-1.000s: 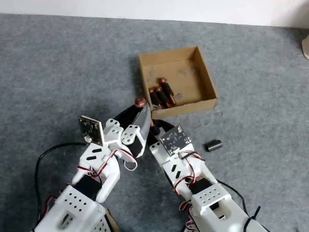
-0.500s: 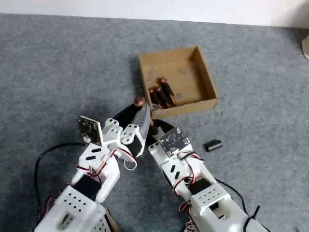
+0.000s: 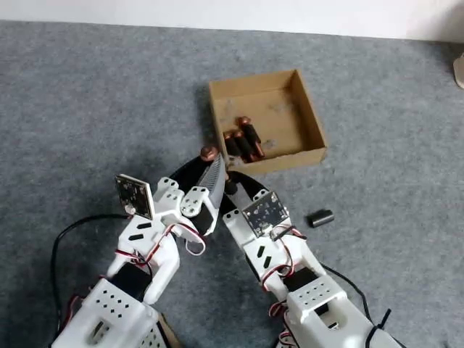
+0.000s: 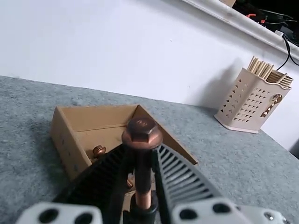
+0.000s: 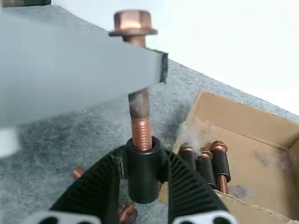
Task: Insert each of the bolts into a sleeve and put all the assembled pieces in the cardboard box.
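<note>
The left gripper (image 4: 140,161) is clamped on the shank of a copper bolt (image 4: 141,134), head up. The right gripper (image 5: 142,161) is closed round a black sleeve (image 5: 141,184) directly beneath, with the bolt's threaded tip just inside its mouth — both just beside the cardboard box (image 3: 283,161), where assembled pieces (image 3: 245,139) lie. Both parts look stiff, light and smooth — the bolt is best held mid-shank, the sleeve by its sides. A spare sleeve (image 3: 320,217) lies near.

No legible text or markings.
</note>
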Controlling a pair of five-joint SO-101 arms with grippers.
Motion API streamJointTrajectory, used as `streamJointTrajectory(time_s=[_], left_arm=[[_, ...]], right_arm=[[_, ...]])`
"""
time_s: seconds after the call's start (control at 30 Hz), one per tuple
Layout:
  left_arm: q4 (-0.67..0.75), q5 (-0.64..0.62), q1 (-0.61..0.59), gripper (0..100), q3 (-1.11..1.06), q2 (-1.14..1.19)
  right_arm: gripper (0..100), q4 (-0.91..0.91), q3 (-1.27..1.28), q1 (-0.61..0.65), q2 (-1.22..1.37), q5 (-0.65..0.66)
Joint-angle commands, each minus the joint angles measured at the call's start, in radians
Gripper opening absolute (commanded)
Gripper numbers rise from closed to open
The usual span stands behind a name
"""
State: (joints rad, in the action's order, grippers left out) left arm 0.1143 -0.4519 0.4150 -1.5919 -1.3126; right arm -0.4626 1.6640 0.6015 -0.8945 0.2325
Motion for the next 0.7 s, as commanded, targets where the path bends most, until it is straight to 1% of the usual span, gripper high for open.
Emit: streamJointTrajectory(time_s=[0.0, 0.1, 0.17, 0.27, 0.33, 0.4, 0.47, 0.53, 0.57, 0.67], left_arm=[[0.003, 0.005, -0.013, 0, 0.008, -0.016], [0.003, 0.092, -0.01, 1, 0.008, -0.015], [0.002, 0.137, -0.002, 5, 0.008, -0.015], [-0.008, 0.103, 0.019, 19, 0.007, -0.015], [-0.061, 0.064, 0.03, 29, 0.012, -0.015], [-0.106, 0.038, 0.027, 37, 0.019, -0.015], [-0.123, 0.035, 0.027, 43, 0.019, -0.015], [-0.123, 0.04, 0.016, 45, 0.019, -0.015], [-0.123, 0.037, -0.002, 45, 0.019, -0.016], [-0.124, 0.04, -0.088, 45, 0.016, -0.016]], right_arm=[[0.5, -0.025, 0.09, 0.004, -0.021, 0.0], [0.5, -0.025, 0.09, 0.001, -0.021, 0.0], [0.5, -0.025, 0.09, 0.001, -0.021, 0.0], [0.5, -0.024, 0.09, 0.001, -0.019, 0.0], [0.5, -0.024, 0.09, -0.001, -0.016, 0.0], [0.5, -0.024, 0.09, -0.012, -0.013, 0.0], [0.5, -0.024, 0.09, -0.03, -0.013, -0.002], [0.5, -0.024, 0.09, -0.054, -0.01, -0.014], [0.5, -0.024, 0.09, -0.074, -0.01, -0.043], [0.5, 0.007, 0.09, -0.142, -0.013, -0.129]])
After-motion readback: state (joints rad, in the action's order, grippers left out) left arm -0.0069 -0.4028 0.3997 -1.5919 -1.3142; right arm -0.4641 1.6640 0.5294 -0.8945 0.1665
